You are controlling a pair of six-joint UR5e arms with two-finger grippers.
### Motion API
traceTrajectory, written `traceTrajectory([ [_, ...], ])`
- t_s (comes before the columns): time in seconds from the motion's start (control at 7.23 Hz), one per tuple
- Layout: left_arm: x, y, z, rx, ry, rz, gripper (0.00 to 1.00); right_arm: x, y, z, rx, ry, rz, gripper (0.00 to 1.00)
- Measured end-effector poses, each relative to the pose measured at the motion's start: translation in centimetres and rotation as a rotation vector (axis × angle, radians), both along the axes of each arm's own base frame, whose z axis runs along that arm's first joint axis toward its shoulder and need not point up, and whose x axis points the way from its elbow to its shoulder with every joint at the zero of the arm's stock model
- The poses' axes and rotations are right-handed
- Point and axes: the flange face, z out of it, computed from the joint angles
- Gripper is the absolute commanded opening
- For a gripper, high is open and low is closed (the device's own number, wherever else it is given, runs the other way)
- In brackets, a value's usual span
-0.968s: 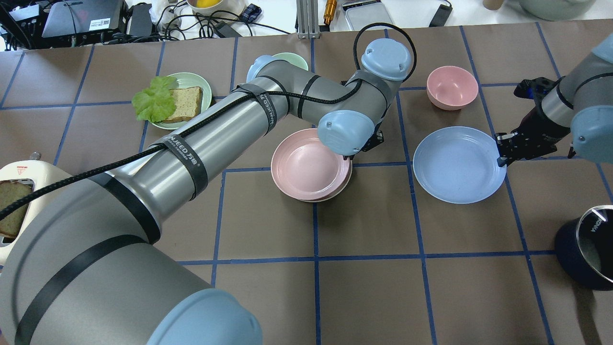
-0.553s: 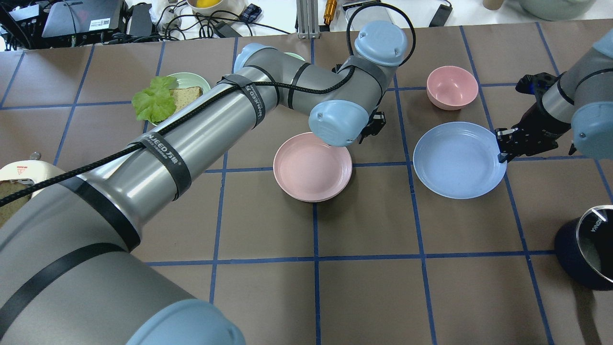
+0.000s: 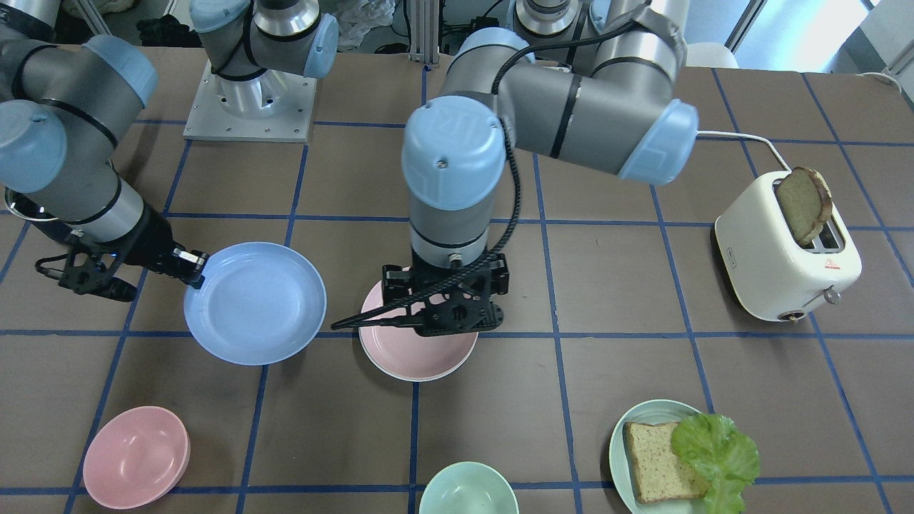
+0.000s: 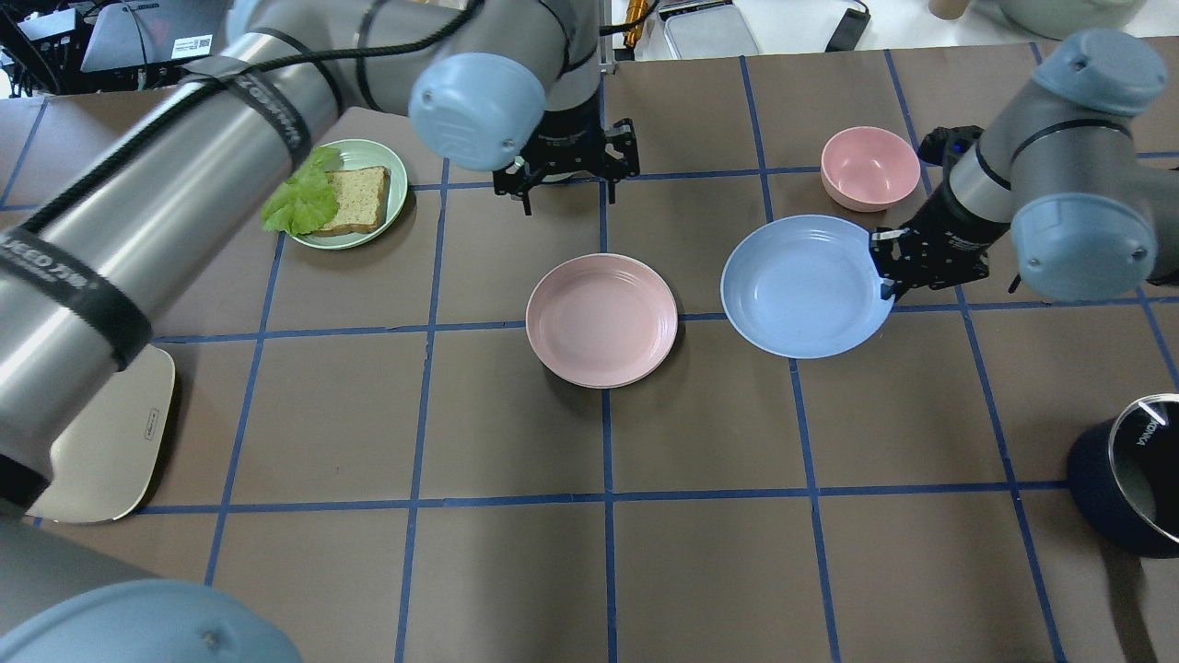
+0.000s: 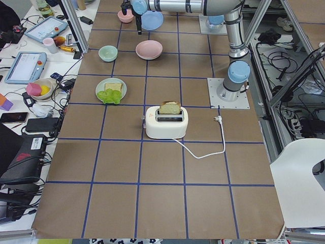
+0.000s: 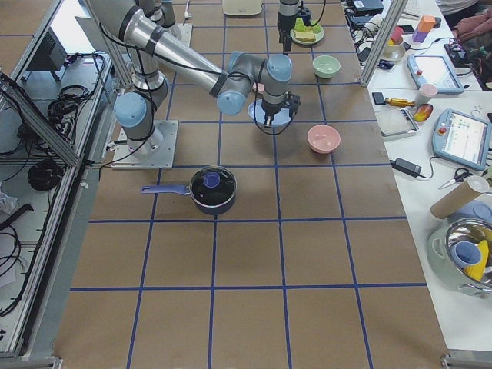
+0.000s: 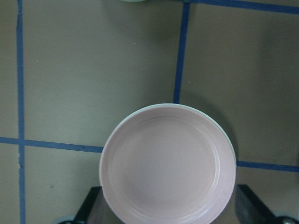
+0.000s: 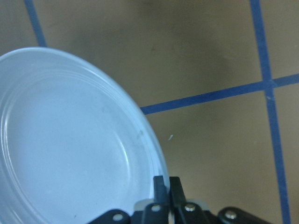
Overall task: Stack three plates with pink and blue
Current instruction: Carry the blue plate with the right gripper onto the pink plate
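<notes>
The pale pink plate [image 4: 601,319] lies on the cream-white plate [image 4: 603,386], of which only a thin rim shows. The pink plate also shows in the front view [image 3: 421,357] and the left wrist view [image 7: 167,163]. My left gripper [image 4: 566,193] is open and empty, raised above this stack. My right gripper [image 4: 882,267] is shut on the near-right rim of the light blue plate [image 4: 803,285] and holds it well above the table, to the right of the stack. The blue plate also shows in the right wrist view [image 8: 65,140] and the front view [image 3: 253,303].
A small pink bowl [image 4: 869,166] stands behind the blue plate. A green plate with bread and lettuce [image 4: 345,193] is at the back left. A green bowl [image 3: 468,489], a toaster [image 3: 785,257] and a dark pot [image 4: 1138,474] stand around the edges.
My left gripper has let go of the pink plate, risen and drawn back from it. My right gripper has carried the blue plate left, toward the pink stack.
</notes>
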Motion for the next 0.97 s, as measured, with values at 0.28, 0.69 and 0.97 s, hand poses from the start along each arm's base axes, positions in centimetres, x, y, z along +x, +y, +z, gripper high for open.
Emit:
traceTrajectory([
  [0.28, 5.0, 2.1, 4.4, 0.041, 0.032, 0.023, 1.00, 9.9, 0.7, 1.3, -0.007, -0.018, -0.069, 0.00],
  [0.69, 9.4, 6.6, 8.9, 0.005, 0.046, 0.005, 1.00, 19.4, 1.5, -0.8, -0.028, -0.036, -0.117, 0.00],
  [0.97, 10.5, 8.1, 10.1, -0.015, 0.042, 0.008, 1.00, 21.2, 1.2, -2.8, -0.030, -0.040, -0.120, 0.00],
])
